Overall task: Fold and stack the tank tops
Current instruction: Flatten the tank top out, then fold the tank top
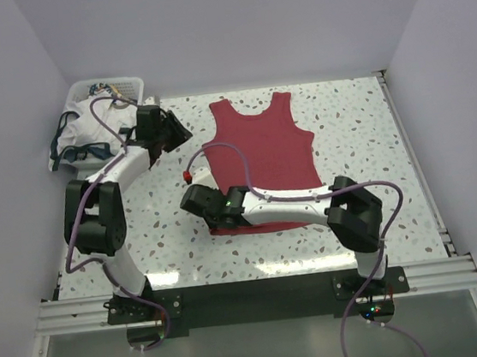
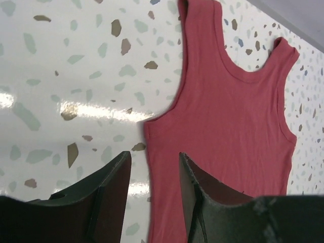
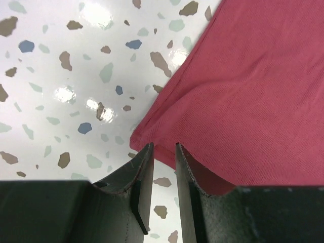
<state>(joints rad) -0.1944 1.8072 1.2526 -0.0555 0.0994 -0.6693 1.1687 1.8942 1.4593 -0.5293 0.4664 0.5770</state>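
Folding looks barely started: the plain dark red cloth tank top lies flat mid-table, and the white navy-trimmed tank top waits in the white plastic basket. The right gripper, fingers nearly together, hovers above the hem's corner — not yet clamped. The left gripper, fingers apart and empty, hovers beside the side edge — probably the next pinch.

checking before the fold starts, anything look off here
Nothing spilled or damaged. The red tank top lies flat; only its near-left hem corner looks slightly rumpled. The white tank top is bunched up in the basket, not laid out.
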